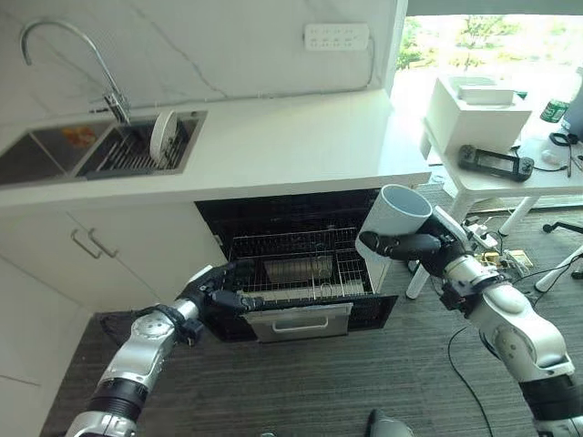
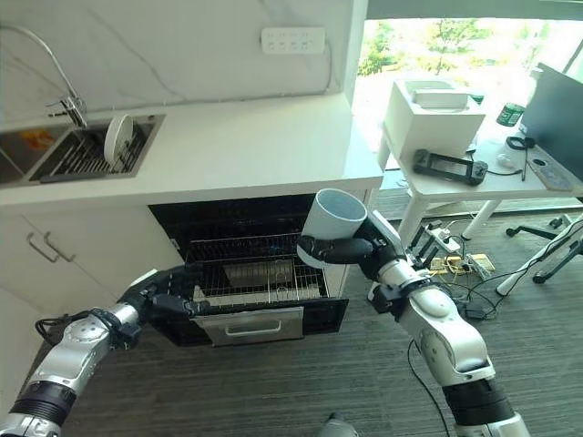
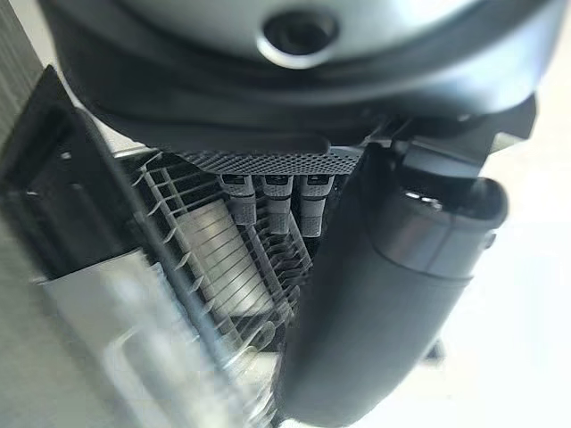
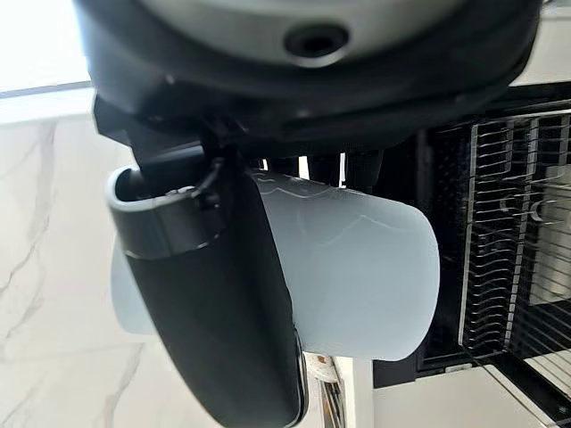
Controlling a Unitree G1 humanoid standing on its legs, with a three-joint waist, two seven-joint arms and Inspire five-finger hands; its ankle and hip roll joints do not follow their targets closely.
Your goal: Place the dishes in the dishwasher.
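Beside the rack's (image 1: 291, 269) right edge — cup (image 1: 393, 221) in right hand (image 1: 421, 246).

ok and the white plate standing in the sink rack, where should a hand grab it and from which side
Probably by the top rim, coming from above. The white plate stands on edge in the sink rack, so its upper edge is free while the lower part sits among the wires. Pinch across the thin rim, thumb on one face, fingers on the other, and lift straight up.
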